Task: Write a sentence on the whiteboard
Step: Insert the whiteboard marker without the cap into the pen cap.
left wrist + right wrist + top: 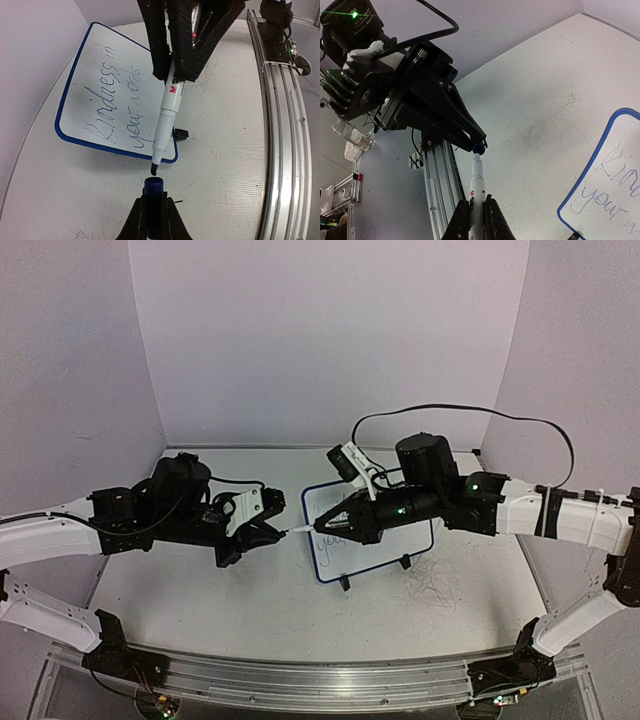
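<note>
A white marker (167,112) pinched in the right gripper (476,206), blue cap (153,185) pinched in the left gripper (153,202), marker tip just short of the cap, whiteboard (64,107) on the table (225,150) beside them, sentence (117,102) "Kindness in your words." across it in two lines.

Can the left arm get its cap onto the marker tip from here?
Probably yes. The blue cap in the left gripper faces the tip of the marker across a small open gap. Nothing sits in that gap, and the two look roughly lined up.

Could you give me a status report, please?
Left gripper shut on blue cap. Right gripper shut on marker, tip just short of cap. Sentence written on whiteboard. Path clear.
</note>
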Robot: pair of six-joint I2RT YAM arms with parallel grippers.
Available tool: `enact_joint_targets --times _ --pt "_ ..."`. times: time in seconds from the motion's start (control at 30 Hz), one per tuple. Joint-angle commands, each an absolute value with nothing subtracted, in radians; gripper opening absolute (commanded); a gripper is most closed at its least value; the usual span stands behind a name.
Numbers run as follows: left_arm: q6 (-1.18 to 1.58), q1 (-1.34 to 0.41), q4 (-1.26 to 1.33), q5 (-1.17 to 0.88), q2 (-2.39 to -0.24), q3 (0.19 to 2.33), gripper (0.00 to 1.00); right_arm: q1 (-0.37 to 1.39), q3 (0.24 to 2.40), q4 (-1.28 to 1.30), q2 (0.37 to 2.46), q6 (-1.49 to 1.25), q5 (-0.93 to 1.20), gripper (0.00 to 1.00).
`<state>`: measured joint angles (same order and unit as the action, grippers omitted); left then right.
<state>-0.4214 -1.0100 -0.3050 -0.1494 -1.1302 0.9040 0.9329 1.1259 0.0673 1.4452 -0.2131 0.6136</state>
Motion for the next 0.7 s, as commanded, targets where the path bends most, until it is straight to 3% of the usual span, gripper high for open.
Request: enact_joint_targets --times 0.0,0.67 --pt "-0.434 -1.016 -0.272 -0.162 -1.137 0.904 0.0 0.94 1.173 0.044 1.449 -0.201 0.603 0.0" --pt "-0.452 -1.019 -0.272 -0.172 -1.129 0.918 0.0 0.951 1.182 0.047 1.52 -0.184 0.657 0.0"
